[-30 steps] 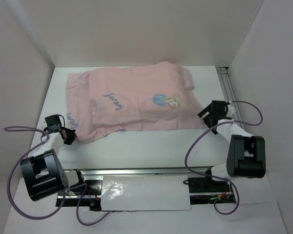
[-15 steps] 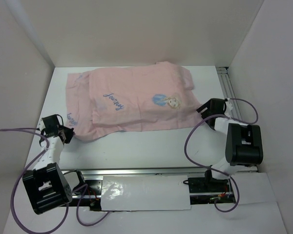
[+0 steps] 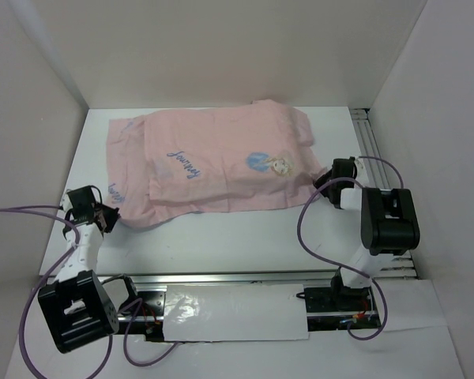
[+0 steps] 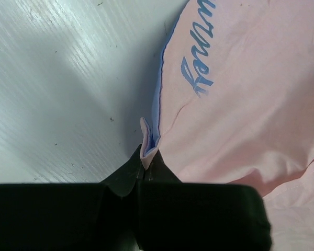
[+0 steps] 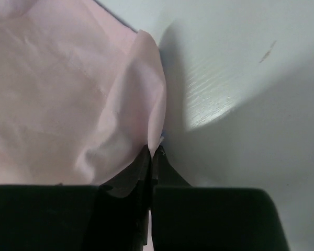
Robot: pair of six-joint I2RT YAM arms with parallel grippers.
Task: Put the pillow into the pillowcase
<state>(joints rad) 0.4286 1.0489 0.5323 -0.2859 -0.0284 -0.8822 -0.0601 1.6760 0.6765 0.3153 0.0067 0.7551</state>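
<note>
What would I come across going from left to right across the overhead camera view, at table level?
left hand, pinching the corner of the pillowcase → pillowcase, lying pink side up → right hand, shut on the opposite edge of the pillowcase

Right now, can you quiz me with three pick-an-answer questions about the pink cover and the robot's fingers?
1. Where do the right fingers hold the pillowcase?
A) its near right corner
B) its far left corner
C) its middle
2. What colour is the writing on it?
A) green
B) blue
C) red
3. How are the left fingers?
A) wide open
B) shut on nothing
C) shut on the pillowcase's edge
Answers: 1 A, the top view shows them at that corner. 2 B, blue letters. 3 C, pink cloth sticks out between them.
</note>
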